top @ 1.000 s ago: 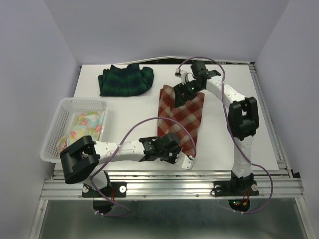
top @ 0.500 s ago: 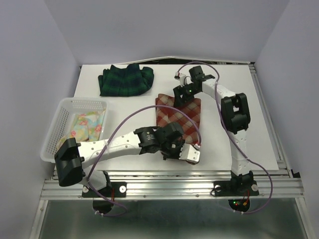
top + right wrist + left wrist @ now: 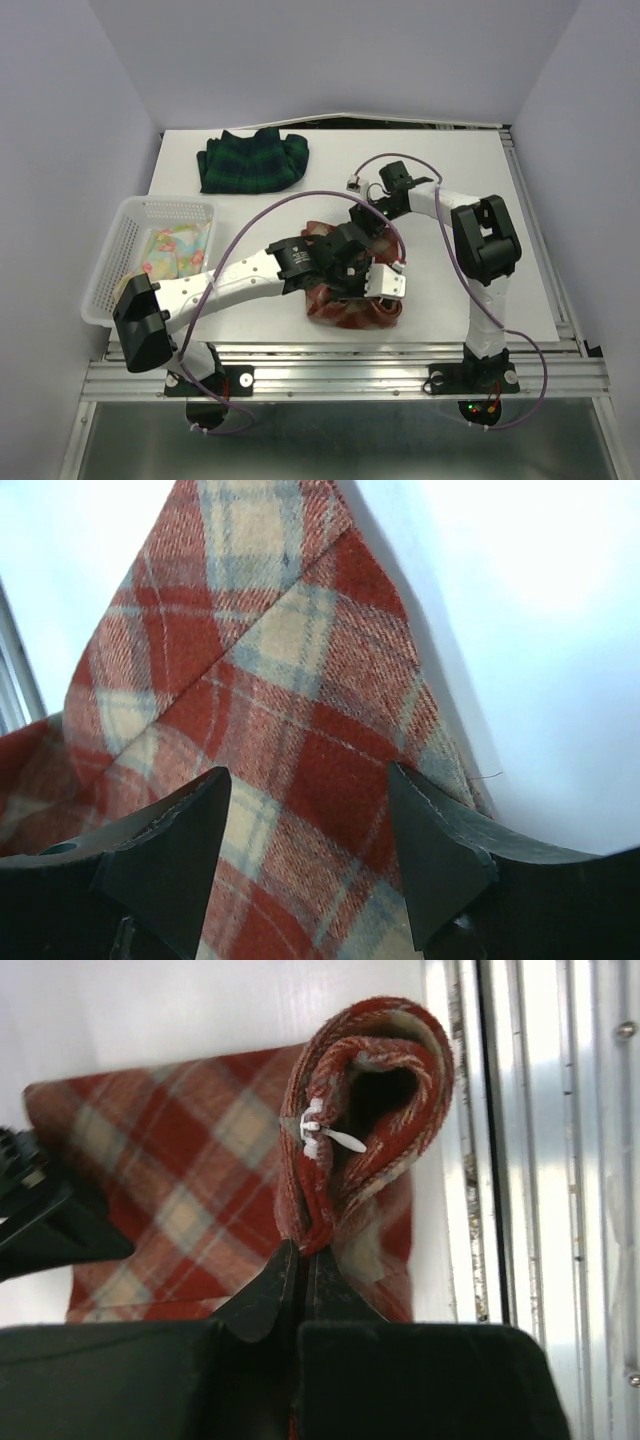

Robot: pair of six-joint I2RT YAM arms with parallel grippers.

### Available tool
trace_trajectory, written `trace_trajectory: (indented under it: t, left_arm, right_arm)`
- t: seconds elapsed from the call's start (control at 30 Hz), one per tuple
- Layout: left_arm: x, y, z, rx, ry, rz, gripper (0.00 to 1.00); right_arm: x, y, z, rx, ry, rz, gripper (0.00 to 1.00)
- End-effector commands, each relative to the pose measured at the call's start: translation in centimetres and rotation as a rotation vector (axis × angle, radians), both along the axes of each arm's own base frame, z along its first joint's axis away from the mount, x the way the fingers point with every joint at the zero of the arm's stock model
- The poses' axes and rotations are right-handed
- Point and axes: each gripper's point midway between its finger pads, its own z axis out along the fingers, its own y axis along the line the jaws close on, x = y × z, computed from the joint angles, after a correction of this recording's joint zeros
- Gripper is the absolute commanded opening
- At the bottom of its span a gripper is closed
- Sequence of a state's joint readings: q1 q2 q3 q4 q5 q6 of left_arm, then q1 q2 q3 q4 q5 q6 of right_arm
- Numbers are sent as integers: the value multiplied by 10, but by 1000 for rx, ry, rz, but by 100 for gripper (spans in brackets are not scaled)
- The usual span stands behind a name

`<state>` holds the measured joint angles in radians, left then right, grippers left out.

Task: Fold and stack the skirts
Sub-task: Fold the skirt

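Cloth this limp, we judge, wants an edge grip: left tool pinches the red-and-cream skirt, right tool spread.

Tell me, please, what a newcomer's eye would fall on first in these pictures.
The red-and-cream plaid skirt bunched at the near edge of the table draws the eye, with the left arm reaching across it, jaws shut on a rolled fold. The right arm bends down to its far side, jaws apart over the fabric. A dark green plaid skirt lies at the far left.
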<state>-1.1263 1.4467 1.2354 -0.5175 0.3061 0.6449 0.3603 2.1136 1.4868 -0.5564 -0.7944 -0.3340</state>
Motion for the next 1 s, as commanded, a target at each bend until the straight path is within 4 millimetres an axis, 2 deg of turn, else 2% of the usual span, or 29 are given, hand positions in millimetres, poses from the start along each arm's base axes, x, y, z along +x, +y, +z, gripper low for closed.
trace_trajectory:
  t: [0.0, 0.1, 0.17, 0.2, 0.23, 0.33, 0.37, 0.5, 0.57, 0.63, 0.7, 0.8, 0.83, 0.97]
  left_arm:
    - [39, -4, 21, -54, -97, 71, 0]
    - [51, -5, 21, -58, -128, 90, 0]
    - [51, -6, 21, -61, -130, 75, 0]
    - [48, -6, 20, -60, -122, 71, 0]
    - [47, -5, 19, -59, -118, 68, 0]
    - [38, -3, 15, -59, -83, 52, 0]
    - [34, -1, 11, -54, -64, 47, 0]
    - [23, 5, 5, -48, -49, 34, 0]
    - [21, 6, 6, -53, -52, 39, 0]
    - [20, 7, 7, -55, -50, 40, 0]
    - [23, 5, 8, -54, -59, 40, 0]
    - [22, 2, 13, -60, -59, 14, 0]
    - [24, 0, 16, -68, -63, 13, 0]
    - [35, -3, 25, -86, -102, 30, 0]
  right_arm:
    - [-63, -4, -9, -33, 149, 59, 69]
    - [-87, 2, 1, -33, 162, 98, 69]
    - [-88, 4, 9, -19, 173, 91, 70]
    - [-82, 8, 19, -12, 160, 87, 71]
    - [-82, 8, 19, -13, 163, 84, 72]
    - [-50, 14, 48, -4, 74, 43, 76]
    - [-34, 20, 65, 9, 28, 21, 78]
    - [26, 11, 88, 20, -46, -92, 79]
    - [47, 5, 83, -1, -55, -118, 78]
    - [52, 1, 74, -20, -38, -117, 78]
    - [47, -1, 53, -52, 19, -96, 77]
    - [35, -2, 33, -61, 99, -66, 75]
    - [30, -3, 19, -70, 132, -57, 75]
    - [13, 0, 2, -50, 244, -50, 70]
